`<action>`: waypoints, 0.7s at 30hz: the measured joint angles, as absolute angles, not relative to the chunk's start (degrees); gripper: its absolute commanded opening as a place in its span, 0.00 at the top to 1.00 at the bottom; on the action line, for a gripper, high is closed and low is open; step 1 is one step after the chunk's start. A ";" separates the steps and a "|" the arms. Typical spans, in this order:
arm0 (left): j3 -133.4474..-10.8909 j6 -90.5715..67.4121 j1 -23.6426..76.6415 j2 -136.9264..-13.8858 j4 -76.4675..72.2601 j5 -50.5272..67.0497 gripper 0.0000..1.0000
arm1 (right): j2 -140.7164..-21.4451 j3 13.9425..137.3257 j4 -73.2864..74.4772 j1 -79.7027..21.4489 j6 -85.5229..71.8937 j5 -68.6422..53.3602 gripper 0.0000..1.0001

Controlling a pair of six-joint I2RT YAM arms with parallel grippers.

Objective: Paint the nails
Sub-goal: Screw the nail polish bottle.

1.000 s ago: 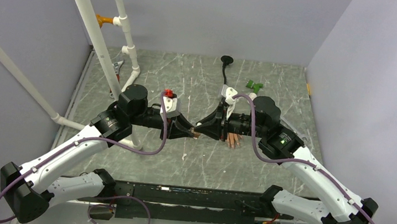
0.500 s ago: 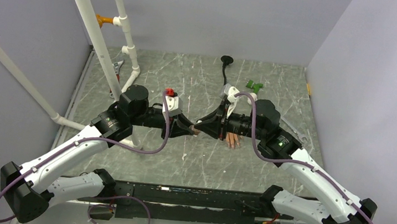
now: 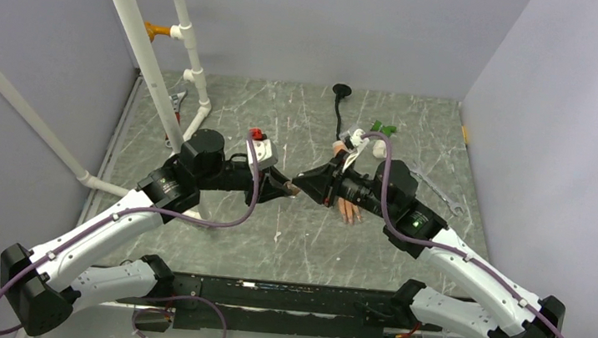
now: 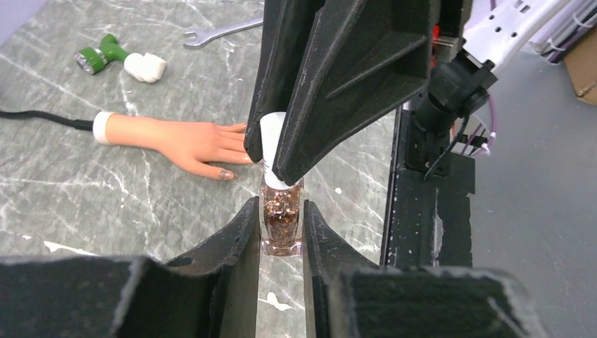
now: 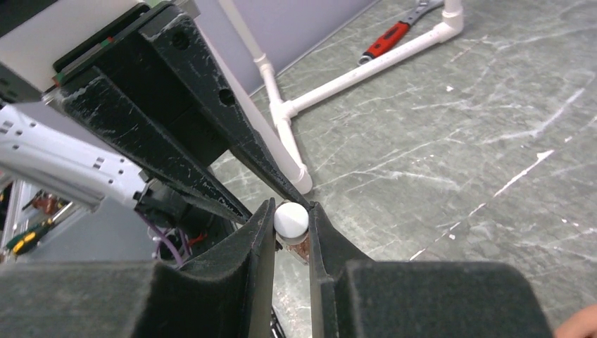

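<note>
Bottle [image 4: 281, 229] gripped at both ends, white cap [image 5: 291, 220] not yet off

From the left: the left gripper [image 4: 281, 208] is closed narrow on the glass body of the small brown bottle, held above the table [image 4: 105, 204]. The right gripper [image 5: 291, 206] meets it head-on and pinches the cap. Further right, under the right arm, the mannequin hand [image 4: 186, 141] lies flat, palm down, well apart from the bottle. One of the nails [image 4: 224, 174] looks darker and speckled, perhaps painted already, and the others look bare. By my reading the brush has yet to come out, and most of the painting remains.
</note>
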State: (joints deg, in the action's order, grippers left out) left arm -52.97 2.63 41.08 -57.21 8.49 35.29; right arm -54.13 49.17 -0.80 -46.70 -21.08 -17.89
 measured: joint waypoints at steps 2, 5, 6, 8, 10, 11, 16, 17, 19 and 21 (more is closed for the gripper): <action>-52.95 2.33 41.12 -57.21 8.82 34.09 1.00 | -54.50 49.17 -0.84 -47.83 -22.09 -14.74 1.00; -52.95 2.13 41.71 -57.21 9.80 31.48 1.00 | -55.13 49.50 0.08 -49.63 -23.66 -10.02 1.00; -52.95 2.07 41.93 -57.21 10.15 30.61 1.00 | -55.44 49.89 0.82 -50.39 -24.16 -8.10 1.00; -52.95 1.85 42.33 -57.21 10.72 28.73 1.00 | -56.31 51.18 2.72 -51.94 -24.80 -4.45 1.00; -52.95 1.65 42.65 -57.21 11.00 27.31 1.00 | -57.47 52.84 4.89 -53.52 -25.41 -0.60 1.00; -52.95 1.52 42.76 -57.21 11.14 26.68 1.00 | -57.95 53.45 5.69 -54.08 -25.71 0.82 1.00; -52.95 0.84 43.59 -57.21 11.90 22.98 1.00 | -60.29 55.99 8.91 -57.01 -28.40 8.62 1.00; -52.95 0.82 43.86 -57.21 11.97 22.33 1.00 | -60.60 56.34 9.41 -57.49 -28.88 9.87 1.00; -52.95 0.80 44.29 -57.21 11.94 21.19 1.00 | -60.97 56.95 10.13 -58.30 -29.56 11.90 1.00; -52.95 0.78 44.60 -57.21 11.92 20.60 1.00 | -61.19 57.43 10.76 -58.94 -29.91 13.50 0.87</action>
State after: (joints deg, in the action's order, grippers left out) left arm -52.95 0.78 44.60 -57.21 11.92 20.60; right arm -61.19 57.43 10.76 -58.94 -29.91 13.50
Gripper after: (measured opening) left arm 0.257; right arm 0.207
